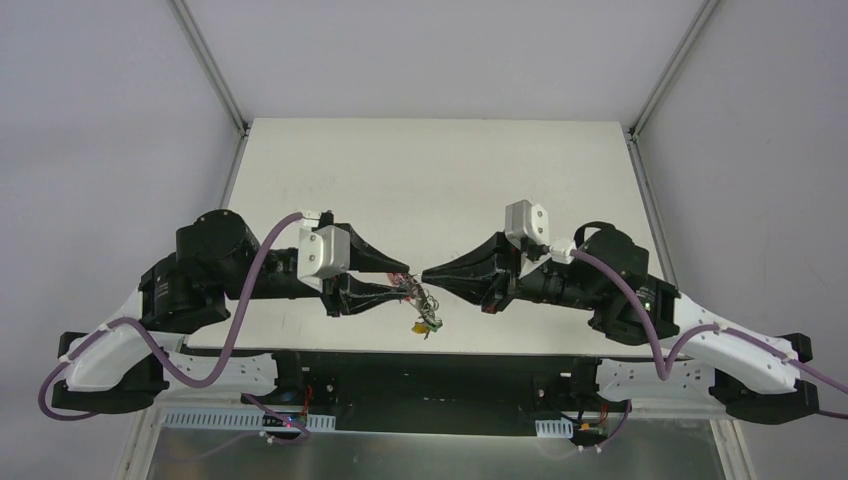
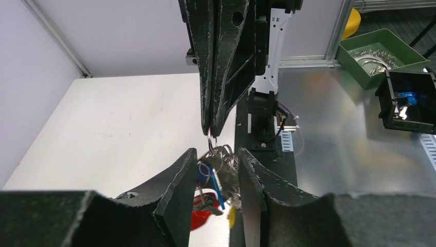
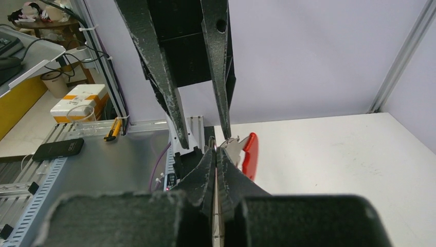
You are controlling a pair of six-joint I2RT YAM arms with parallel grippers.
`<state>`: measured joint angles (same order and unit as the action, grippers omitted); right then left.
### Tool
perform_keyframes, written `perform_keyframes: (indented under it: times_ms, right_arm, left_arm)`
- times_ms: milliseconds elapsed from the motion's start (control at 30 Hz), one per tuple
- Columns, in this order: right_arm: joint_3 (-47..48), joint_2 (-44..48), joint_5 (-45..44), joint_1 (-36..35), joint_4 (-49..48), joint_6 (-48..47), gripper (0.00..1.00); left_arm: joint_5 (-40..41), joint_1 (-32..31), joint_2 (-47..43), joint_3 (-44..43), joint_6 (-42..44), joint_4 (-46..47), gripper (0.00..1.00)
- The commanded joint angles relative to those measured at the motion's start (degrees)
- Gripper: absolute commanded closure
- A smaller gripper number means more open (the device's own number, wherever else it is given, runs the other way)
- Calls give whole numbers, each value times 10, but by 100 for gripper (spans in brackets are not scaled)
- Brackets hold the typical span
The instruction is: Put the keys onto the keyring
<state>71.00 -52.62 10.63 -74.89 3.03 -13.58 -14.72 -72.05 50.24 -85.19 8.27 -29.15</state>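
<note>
- Currently, left gripper [image 2: 217, 153] is closing around the keyring [image 2: 226, 177], fingers still partly open; right gripper [image 2: 211, 128], pressed together, pinches a silver ring [image 2: 211, 140] just above.
- Hold that ring taut for threading the blue key [image 2: 216, 188].

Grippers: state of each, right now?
Left gripper: partly open, closing on the keyring.
Right gripper: shut, pinching a silver ring of it.

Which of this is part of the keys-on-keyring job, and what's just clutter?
Job: keyring, its red clip, blue key, yellow key.
Lying about: green bin, black bin, phone, utility knife, orange-and-white box.
</note>
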Motion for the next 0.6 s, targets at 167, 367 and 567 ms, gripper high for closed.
perform_keyframes:
  times_ms: [167,367,567]
  right_arm:
    - [-11,25,-4,-3,-124,-5,100]
    - [-14,24,-5,-5,-132,-10,100]
    - [-14,20,-9,-7,-135,-16,100]
  left_arm:
    - [17,-4,-9,10,-12,47,70]
    - [8,-4,1,6,-15,53,73]
    - [2,-4,7,4,-15,58,76]
